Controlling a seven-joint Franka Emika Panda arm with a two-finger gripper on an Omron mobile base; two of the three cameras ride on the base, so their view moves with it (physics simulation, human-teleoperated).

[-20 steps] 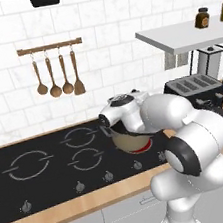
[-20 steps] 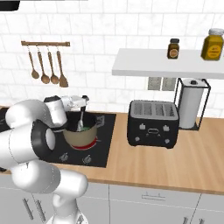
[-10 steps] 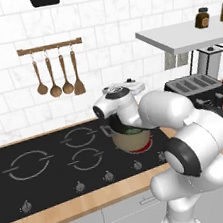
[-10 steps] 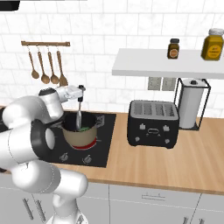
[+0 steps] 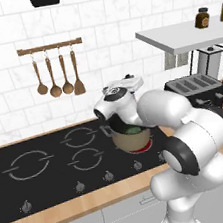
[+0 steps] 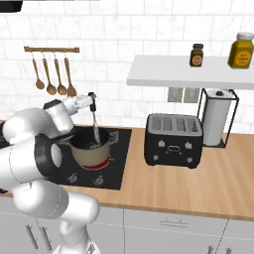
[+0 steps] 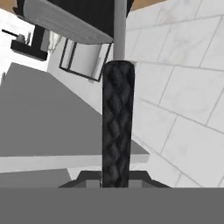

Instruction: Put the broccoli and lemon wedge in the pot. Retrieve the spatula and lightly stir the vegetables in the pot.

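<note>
**Spatula held upright in pot; end effector clamped on handle**

The arm rose from the base, bent at the elbow and reached forward over the black cooktop (image 6: 119,149), with the wrist turned sideways above the one pot (image 6: 90,154). The end effector (image 6: 91,99) was at the top of the one spatula (image 6: 95,124), closed tight on its black textured handle (image 7: 117,127). The spatula stood nearly upright, its lower end down inside the pot. The pot sat on a cooktop burner that glowed red beneath it. One green item, the broccoli (image 5: 133,129), was visible inside the pot; the lemon wedge could not be made out. Four wooden utensils (image 5: 58,81) hung from a wall rail. One toaster (image 6: 173,140) stood on the surface (image 6: 198,188), and two jars (image 6: 221,52) on the shelf.
</note>
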